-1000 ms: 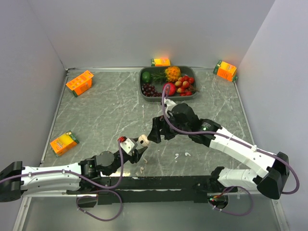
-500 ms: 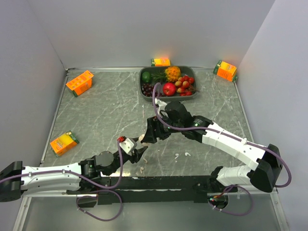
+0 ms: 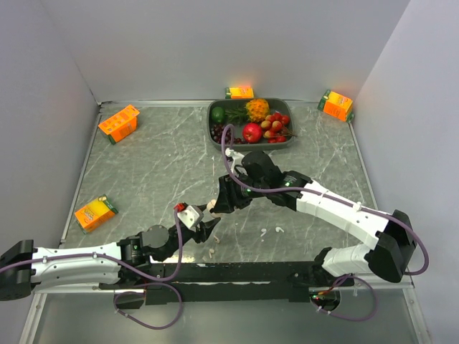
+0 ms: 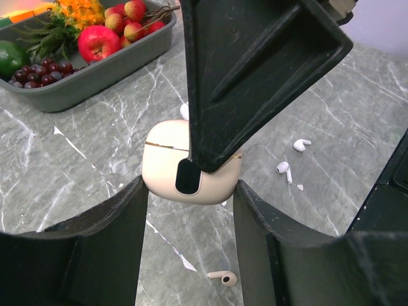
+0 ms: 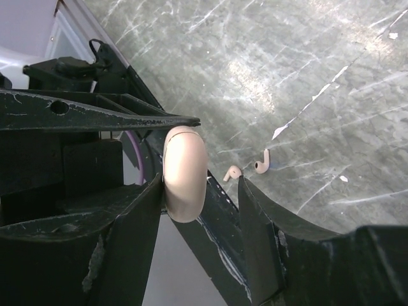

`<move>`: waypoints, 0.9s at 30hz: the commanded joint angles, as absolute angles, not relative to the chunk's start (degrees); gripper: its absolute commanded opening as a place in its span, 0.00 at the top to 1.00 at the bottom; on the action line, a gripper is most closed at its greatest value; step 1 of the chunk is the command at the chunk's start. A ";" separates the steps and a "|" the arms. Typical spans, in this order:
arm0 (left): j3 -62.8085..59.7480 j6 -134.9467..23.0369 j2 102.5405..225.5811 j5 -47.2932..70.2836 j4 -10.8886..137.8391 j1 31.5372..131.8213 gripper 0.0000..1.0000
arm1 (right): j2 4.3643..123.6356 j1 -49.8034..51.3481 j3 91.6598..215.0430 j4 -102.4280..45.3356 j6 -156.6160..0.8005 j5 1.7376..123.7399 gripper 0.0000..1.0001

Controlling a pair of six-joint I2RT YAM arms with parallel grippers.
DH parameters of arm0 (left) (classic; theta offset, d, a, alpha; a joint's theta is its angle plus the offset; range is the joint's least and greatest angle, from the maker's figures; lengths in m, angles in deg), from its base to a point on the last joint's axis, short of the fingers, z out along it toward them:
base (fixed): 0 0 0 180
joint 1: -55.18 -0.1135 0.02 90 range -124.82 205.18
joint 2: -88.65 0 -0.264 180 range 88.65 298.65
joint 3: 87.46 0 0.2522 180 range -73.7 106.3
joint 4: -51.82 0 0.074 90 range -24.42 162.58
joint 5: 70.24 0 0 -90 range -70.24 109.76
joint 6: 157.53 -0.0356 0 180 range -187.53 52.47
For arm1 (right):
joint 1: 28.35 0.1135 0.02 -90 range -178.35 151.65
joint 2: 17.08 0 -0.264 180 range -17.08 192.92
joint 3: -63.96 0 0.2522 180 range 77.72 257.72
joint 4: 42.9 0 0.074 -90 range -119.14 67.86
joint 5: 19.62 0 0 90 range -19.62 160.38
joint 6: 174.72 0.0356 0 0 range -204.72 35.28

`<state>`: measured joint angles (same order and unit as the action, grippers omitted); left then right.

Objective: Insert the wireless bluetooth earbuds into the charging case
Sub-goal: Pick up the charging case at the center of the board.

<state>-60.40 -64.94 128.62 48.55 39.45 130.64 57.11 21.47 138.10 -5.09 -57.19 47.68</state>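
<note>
**Position of the case.** In the top view the charging case (image 3: 213, 208) sits just left of centre, above the marble-patterned table (image 3: 158, 165). It lies between the tips of both arms. The left gripper (image 3: 206, 223) reaches it from the lower left and the right gripper (image 3: 223, 203) from the upper right.

**Left gripper.** In the left wrist view the case (image 4: 162, 162) fills the gap at frame centre, and both fingers (image 4: 137, 210) press its sides. The left gripper is clamped on the case.

**Right gripper.** In the right wrist view the case (image 5: 185, 172) lies against the frame-left finger (image 5: 127, 229). A clear gap separates it from the other finger. The jaws straddle the case but stand apart. In the left wrist view one right finger crosses the front of the case from the top of the frame.

**Orientation.**
- Left wrist view: the broad face is towards the camera, and the lid seam runs left to right across the upper part.
- Right wrist view: the case is edge-on, and its long axis runs top to bottom.

**Earbuds.** Two wireless bluetooth earbuds (image 4: 301, 145) lie on the table right of centre, apart from the case. A third earbud (image 4: 222, 277) lies at lower centre.
</note>
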 commanded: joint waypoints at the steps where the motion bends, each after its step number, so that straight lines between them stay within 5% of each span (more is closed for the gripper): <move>1: -59.90 -64.81 128.47 48.58 35.61 131.03 0.99 | 57.98 21.39 141.52 -6.20 -58.09 46.48 0.46; 6: -59.81 -64.46 128.91 48.85 35.43 130.94 0.99 | 58.24 21.39 141.53 -7.08 -58.18 45.07 0.67; 12: -59.64 -64.63 129.17 49.37 35.61 130.94 0.79 | 57.63 21.48 141.61 -7.17 -58.71 44.10 1.00; 25: -59.37 -66.83 129.44 47.97 34.55 130.94 0.33 | 57.19 22.36 143.02 -4.09 -61.08 42.08 1.00; 26: -59.37 -66.83 129.35 47.71 34.55 130.94 0.19 | 57.19 22.36 143.11 -3.92 -61.17 41.90 1.00; 27: -59.29 -66.74 129.17 47.36 34.55 131.03 0.17 | 57.27 22.53 143.37 -3.74 -61.34 41.73 1.00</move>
